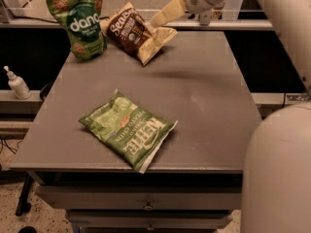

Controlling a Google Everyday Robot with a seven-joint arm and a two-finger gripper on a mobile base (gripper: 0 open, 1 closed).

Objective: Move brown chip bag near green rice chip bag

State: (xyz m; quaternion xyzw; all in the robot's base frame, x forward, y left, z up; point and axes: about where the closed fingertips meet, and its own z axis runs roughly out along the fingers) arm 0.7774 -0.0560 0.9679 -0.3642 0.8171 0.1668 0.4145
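The brown chip bag (133, 33) lies tilted at the back of the grey table (209, 91), dark brown with cream ends. Its left end is close beside the green rice chip bag (80, 21), which stands upright at the back left with white "dana" lettering. My gripper (163, 14) hangs just above and to the right of the brown bag's right end, reaching in from the upper right. It holds nothing that I can see.
A flat light-green Kettle chip bag (127, 130) lies at the front middle of the table. A small white pump bottle (17, 84) stands on a ledge to the left. My arm's bulky link (277, 174) fills the lower right.
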